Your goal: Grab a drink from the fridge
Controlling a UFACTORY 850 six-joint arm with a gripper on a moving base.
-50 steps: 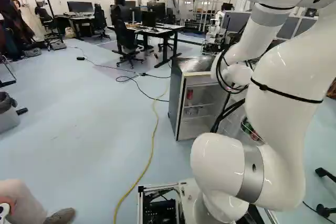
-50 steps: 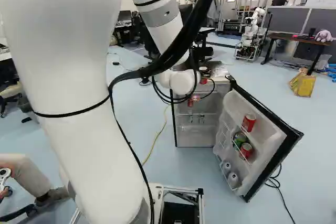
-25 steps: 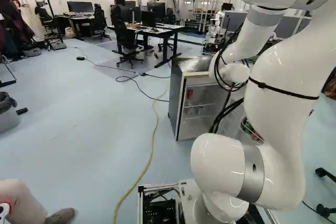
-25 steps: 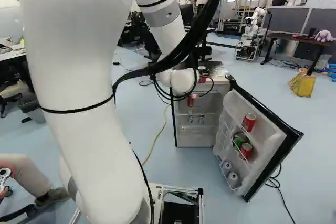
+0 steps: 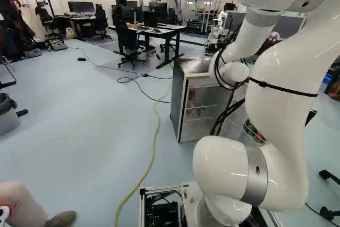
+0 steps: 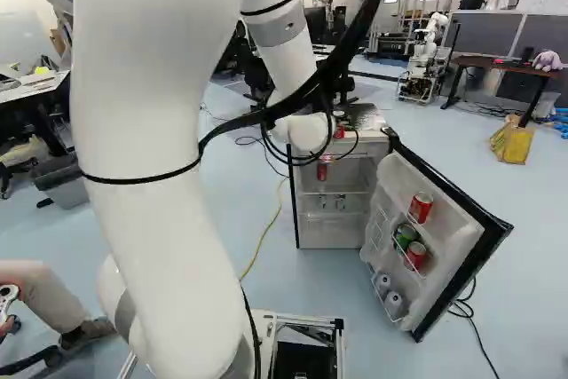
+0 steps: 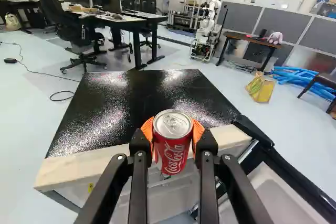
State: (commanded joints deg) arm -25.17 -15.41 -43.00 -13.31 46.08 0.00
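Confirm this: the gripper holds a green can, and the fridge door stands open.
The colour is wrong: the wrist view shows the gripper holding a red can. The fridge door does stand open, as the right base view shows.

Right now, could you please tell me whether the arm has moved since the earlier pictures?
Yes: in the left base view, the arm has shifted slightly left at its far end, against the unmoved fridge.

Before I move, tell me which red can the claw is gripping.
The red can in the claw, between its orange pads. Others, ungripped: one can inside the fridge, an upper can and a lower can in its open door.
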